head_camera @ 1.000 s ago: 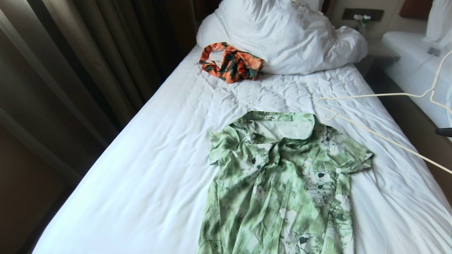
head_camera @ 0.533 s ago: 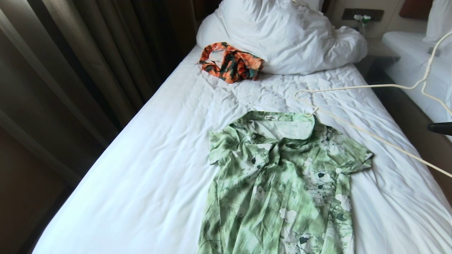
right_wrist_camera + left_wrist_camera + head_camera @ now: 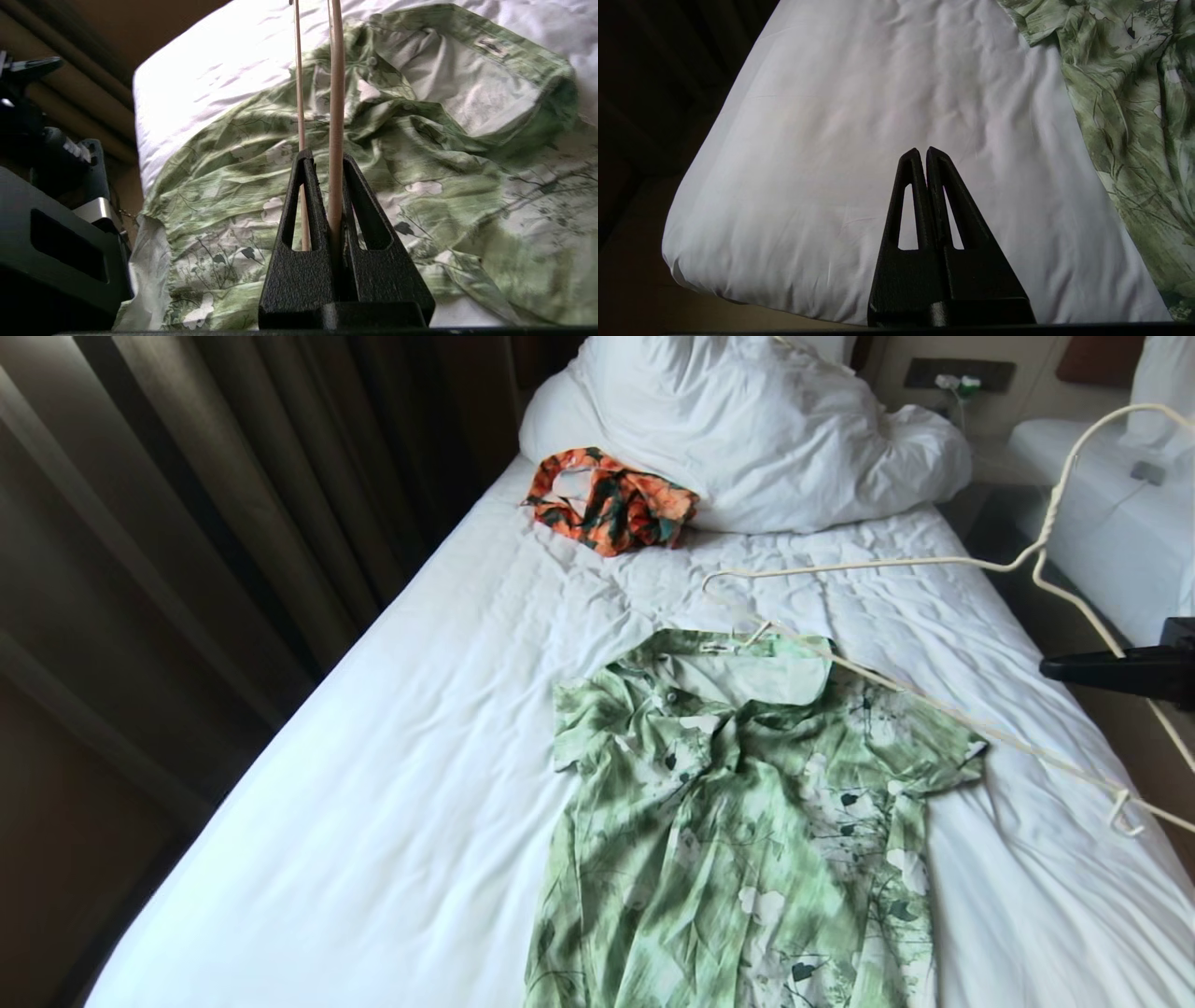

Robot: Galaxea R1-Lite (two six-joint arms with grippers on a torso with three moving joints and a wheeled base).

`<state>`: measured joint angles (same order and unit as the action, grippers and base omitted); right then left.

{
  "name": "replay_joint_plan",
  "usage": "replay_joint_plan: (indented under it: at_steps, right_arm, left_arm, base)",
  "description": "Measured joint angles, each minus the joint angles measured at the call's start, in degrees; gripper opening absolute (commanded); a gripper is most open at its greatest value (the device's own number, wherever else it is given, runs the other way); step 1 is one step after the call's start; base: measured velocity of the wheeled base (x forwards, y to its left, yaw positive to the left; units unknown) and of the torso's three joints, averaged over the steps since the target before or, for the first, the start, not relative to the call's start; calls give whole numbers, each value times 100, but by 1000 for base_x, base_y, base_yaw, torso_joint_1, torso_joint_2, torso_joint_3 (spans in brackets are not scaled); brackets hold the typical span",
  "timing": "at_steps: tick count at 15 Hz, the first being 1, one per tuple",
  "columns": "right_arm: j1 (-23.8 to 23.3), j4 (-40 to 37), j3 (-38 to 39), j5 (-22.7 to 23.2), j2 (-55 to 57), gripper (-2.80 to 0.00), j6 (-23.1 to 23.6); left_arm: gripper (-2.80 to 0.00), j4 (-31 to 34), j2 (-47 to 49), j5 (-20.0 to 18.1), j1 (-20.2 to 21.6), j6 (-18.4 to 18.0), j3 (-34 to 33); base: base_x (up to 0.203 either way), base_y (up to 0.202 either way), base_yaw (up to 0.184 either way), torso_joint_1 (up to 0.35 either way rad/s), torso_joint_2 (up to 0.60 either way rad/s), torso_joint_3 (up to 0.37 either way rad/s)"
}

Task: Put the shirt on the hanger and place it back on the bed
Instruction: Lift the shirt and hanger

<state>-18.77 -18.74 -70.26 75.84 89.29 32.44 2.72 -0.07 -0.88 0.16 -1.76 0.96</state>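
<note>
Running off the bottom edge of the head view, the shirt (image 3: pixel 747 821) lying flat on the bed (image 3: pixel 392 784), collar toward the pillows, hem cut off from sight; green tie-dye cloth with white flowers and dark sprigs, soft and creased, white label at the neck. Entering from the right edge, only the dark tip of the right gripper (image 3: pixel 1050 666), the arm behind it out of frame; jaws clamped tight on the hanger (image 3: pixel 934 563), thin cream wire pinched between the fingers (image 3: pixel 306 186) in the right wrist view, above the shirt. Hanger tilted in the air, one notched end just over the collar, the other low over the bed's right side, hook curving up past the frame's right edge. Left gripper (image 3: pixel 923 150) parked above bare sheet beside the shirt, jaws pressed together on nothing. Wrinkled white sheet beyond, then an orange floral garment (image 3: pixel 611 499) bunched against a big rumpled pillow (image 3: pixel 747 420). Dark curtains (image 3: pixel 187 504) along the left; a second white bed (image 3: pixel 1111 523) partly seen at far right.
</note>
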Motion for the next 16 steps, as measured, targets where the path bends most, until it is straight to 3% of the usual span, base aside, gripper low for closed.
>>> replay_joint_plan:
  at_steps: [3, 6, 9, 12, 16]
  right_arm:
    - [51, 24, 102, 574, 38, -280, 6]
    - [-45, 44, 283, 723, -162, -280, 20]
    - [-287, 39, 439, 787, -467, -280, 39]
    - [-539, 38, 493, 787, -594, -280, 33]
    - [-664, 41, 593, 764, -590, -280, 41]
  left_arm:
    - [-280, 0, 0, 0, 0, 0, 0]
    - [-280, -51, 0, 6, 0, -63, -6]
    - [-280, -210, 0, 84, 0, 140, -45]
    - [-280, -190, 0, 66, 0, 5, -39]
    - [-280, -138, 392, -638, -16, -31, 598]
  base:
    - [0, 0, 0, 0, 0, 0]
    - [0, 0, 0, 0, 0, 0]
    - [0, 0, 0, 0, 0, 0]
    - [0, 0, 0, 0, 0, 0]
    - [0, 0, 0, 0, 0, 0]
